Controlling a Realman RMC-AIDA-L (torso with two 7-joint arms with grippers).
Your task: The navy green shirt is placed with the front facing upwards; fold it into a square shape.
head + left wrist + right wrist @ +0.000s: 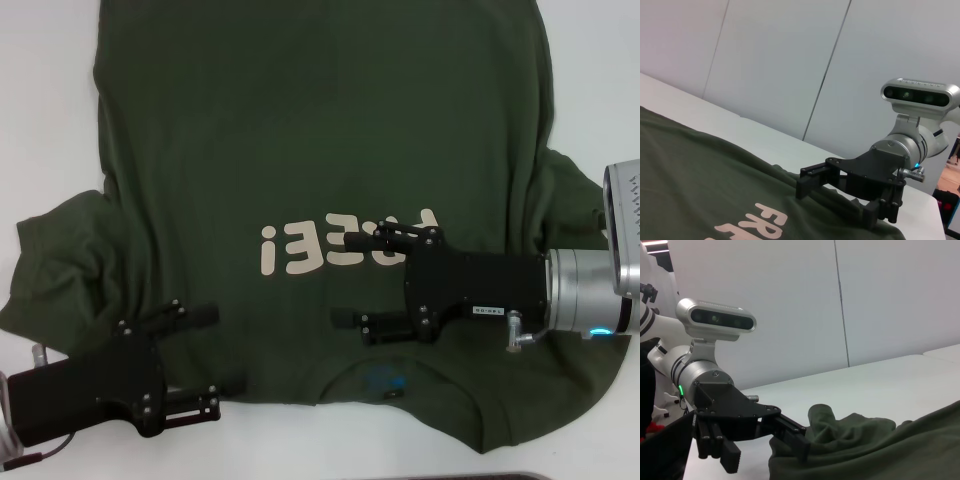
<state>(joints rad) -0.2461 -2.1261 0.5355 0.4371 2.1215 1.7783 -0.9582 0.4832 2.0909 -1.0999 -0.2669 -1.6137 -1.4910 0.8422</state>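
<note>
Navy green shirt (320, 150) is lying flat on the white table (50, 120), front up, collar toward the robot, long axis running straight away from the robot. Cream "FREE!" lettering (340, 245) is reading upside down in the head view, just beyond the collar (395, 385).

Left gripper (200, 360) is hovering at the shirt's left shoulder, beside the bunched left sleeve (60, 260), fingers spread apart, nothing between them. Cannot tell whether it is touching cloth.

Right gripper (365, 280) is sitting over the chest, between the lettering and the collar, fingers pointing toward the left gripper, also spread and holding nothing. In the left wrist view its fingers look close above the fabric; contact unclear.

Right sleeve (575, 190) is lying spread past the right arm's wrist.

Key relation: both grippers are working the collar end, so the hem is the far end of the long axis. Left gripper is nearer the crumpled sleeve; my read is that the sleeve needs tucking inward before any lengthwise fold. No fold made yet, so the task is looking early.
</note>
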